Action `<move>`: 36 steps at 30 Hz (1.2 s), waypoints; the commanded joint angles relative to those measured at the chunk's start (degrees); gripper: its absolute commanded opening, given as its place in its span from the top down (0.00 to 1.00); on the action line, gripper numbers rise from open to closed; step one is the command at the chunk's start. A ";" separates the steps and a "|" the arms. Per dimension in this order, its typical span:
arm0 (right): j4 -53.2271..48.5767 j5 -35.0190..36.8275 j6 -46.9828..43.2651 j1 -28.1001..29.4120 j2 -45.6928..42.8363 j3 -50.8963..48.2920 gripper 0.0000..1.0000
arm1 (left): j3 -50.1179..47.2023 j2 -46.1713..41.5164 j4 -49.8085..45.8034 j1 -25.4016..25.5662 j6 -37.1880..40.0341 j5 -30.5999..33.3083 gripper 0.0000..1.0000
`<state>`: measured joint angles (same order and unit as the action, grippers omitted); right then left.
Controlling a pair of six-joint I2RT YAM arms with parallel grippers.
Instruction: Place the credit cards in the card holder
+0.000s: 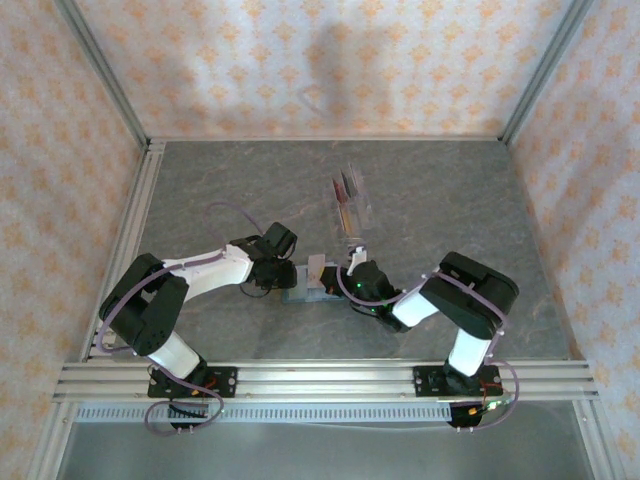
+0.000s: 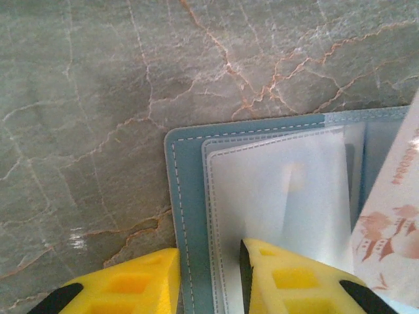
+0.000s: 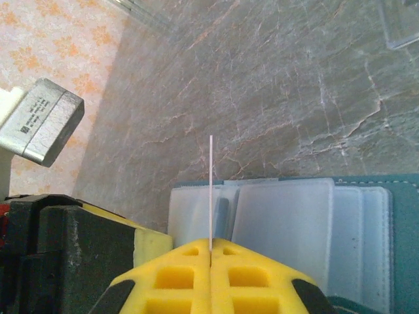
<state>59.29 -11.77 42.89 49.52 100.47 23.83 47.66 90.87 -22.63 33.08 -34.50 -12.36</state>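
Note:
The card holder [image 1: 303, 292] lies open on the table between both grippers, a teal cover [image 2: 186, 196] with pale clear sleeves [image 3: 281, 222] inside. My right gripper [image 3: 211, 243] is shut on one credit card [image 3: 211, 190], seen edge-on as a thin white line standing over the sleeves. The same card's pale printed face [image 2: 393, 222] leans in at the right of the left wrist view. My left gripper [image 2: 209, 261] stands slightly open astride the holder's left edge, one finger on the table and the other on the sleeves. More credit cards [image 1: 345, 192] stand in a clear rack.
The clear slotted rack [image 1: 351, 203] stands just behind the holder, towards the middle of the table; its corner [image 3: 402, 26] appears at the top right of the right wrist view. Patterned walls and metal rails [image 1: 135, 250] enclose the grey marbled table.

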 commanded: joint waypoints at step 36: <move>2.44 0.69 10.51 1.77 6.73 -2.64 1.00 | -1.21 0.01 -0.31 0.01 -0.44 1.17 0.74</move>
<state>64.25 -13.21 52.49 50.72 105.38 23.07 47.40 90.52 -22.50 33.06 -34.59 -11.97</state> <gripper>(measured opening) 0.041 0.262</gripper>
